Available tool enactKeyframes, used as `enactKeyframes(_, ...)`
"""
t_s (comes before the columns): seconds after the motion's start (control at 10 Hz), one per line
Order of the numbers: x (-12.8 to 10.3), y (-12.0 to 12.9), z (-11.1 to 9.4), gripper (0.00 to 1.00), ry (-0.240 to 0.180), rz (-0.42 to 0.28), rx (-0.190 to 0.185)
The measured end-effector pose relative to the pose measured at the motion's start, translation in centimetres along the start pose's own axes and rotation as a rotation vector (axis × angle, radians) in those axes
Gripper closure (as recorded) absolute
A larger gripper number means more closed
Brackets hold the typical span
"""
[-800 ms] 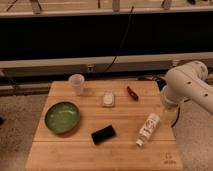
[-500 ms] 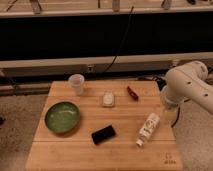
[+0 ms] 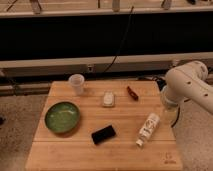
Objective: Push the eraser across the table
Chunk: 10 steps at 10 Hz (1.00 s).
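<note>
hand (image 3: pixel 169 111) down below the bulky white arm (image 3: pixel 192 85), at the right edge of the tabletop (image 3: pixel 125 116), near the far end of the bottle (image 3: pixel 148 129). cannot tell whether open or closed, nor whether touching anything. well apart from the eraser (image 3: pixel 103 134).

eraser flat on the tabletop, in the near middle, between the green bowl (image 3: pixel 62 117) on the left and the bottle on the right, touching neither. long axis mostly left to right, tilted a little: right end farther from the camera, left end nearer. pointing roughly toward the bottle's far end at one end and the tabletop's near left corner at the other.

bottle on its side, cap end toward the near edge, other end toward the hand. clear cup (image 3: pixel 76 83) upright at the far left corner. small white lump (image 3: pixel 108 99) in the far middle, small red-brown thing (image 3: pixel 132 93) just right of it. logo mark (image 3: pixel 170 161) in the near right corner.
</note>
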Motion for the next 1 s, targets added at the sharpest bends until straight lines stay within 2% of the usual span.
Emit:
enactKeyframes(0.7,-0.2,0.1,0.2,0.2,0.0,-0.005,0.0)
enactKeyframes(1.0,-3.6,0.8,1.2,0.2,-0.006,-0.045,-0.001)
